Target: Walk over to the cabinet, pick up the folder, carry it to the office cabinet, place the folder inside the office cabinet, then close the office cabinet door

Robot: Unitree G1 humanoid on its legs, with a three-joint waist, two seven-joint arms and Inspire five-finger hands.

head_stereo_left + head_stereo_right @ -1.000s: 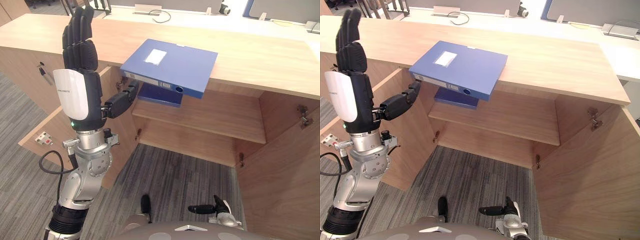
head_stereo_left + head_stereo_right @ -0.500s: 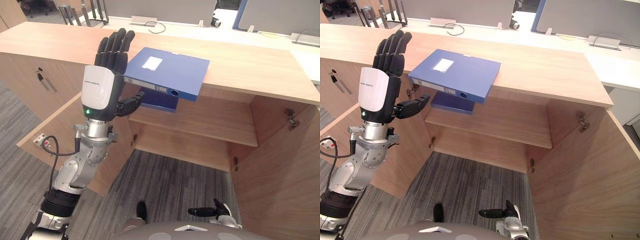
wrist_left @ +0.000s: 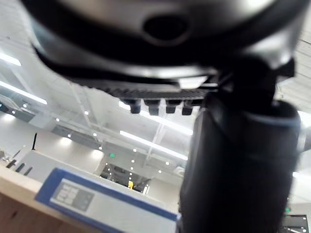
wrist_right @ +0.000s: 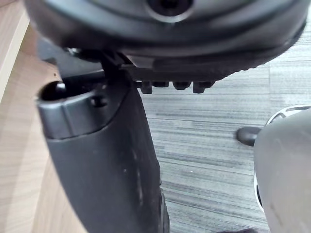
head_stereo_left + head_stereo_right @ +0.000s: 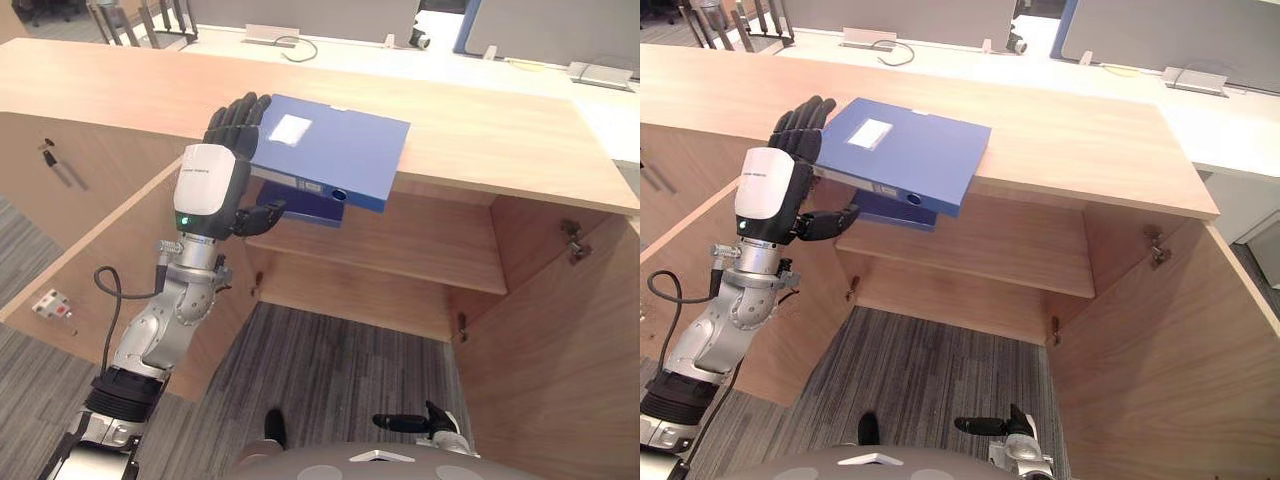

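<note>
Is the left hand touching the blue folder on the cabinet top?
Cannot tell. In the left eye view the left hand has its fingers at the left edge of the blue folder and thumb below it; neither contact nor gap shows plainly.

a long pale wooden counter top (image 5: pixel 500 130) runs out to both sides of the fingers (image 5: pixel 232 118) of the left hand (image 5: pixel 208 190). below the fingers a wooden cabinet (image 5: pixel 470 300) stands open, a door (image 5: pixel 110 250) swung out at each side, its shelf (image 5: pixel 410 240) down and right of them. far beneath lies grey striped carpet (image 5: pixel 340 370). beyond the fingertips stand a white desk (image 5: pixel 350 52) and grey partition screens (image 5: pixel 300 12). in the left wrist view, strip lights (image 3: pixel 153 144) cross a white ceiling past the fingers.
</note>
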